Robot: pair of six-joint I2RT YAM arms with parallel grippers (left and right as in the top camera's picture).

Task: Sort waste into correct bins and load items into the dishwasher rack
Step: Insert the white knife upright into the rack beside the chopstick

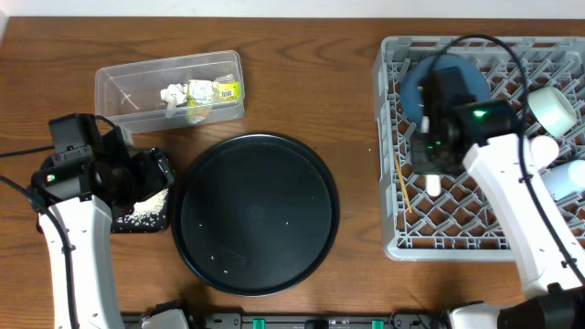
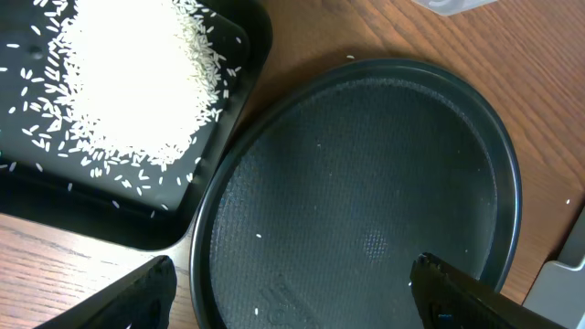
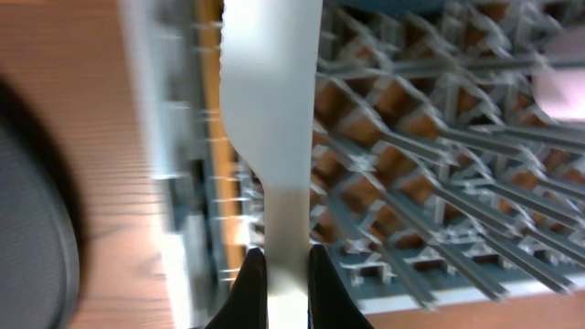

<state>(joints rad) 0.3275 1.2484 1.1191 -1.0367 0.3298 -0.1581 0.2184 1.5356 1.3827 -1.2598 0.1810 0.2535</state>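
My right gripper (image 1: 430, 163) is shut on the white plastic spoon (image 3: 271, 110) and holds it over the left part of the grey dishwasher rack (image 1: 484, 239), which also shows in the right wrist view (image 3: 430, 137). The rack holds the dark-blue dish (image 1: 475, 80), a white cup (image 1: 555, 108), a pale-blue cup (image 1: 569, 179) and the thin chopstick (image 1: 402, 187). My left gripper (image 2: 291, 274) is open and empty, over the gap between the shallow black tray (image 2: 91, 215) with the rice heap (image 2: 137, 82) and the round tray. The clear tub (image 1: 123, 87) holds the tissue wad (image 1: 173, 94) and the yellow-green wrapper (image 1: 215, 90).
The large round black tray (image 1: 258, 212) lies in the middle, with a few stray rice grains; it fills most of the left wrist view (image 2: 366, 164). Bare wooden table shows between the round tray and the rack.
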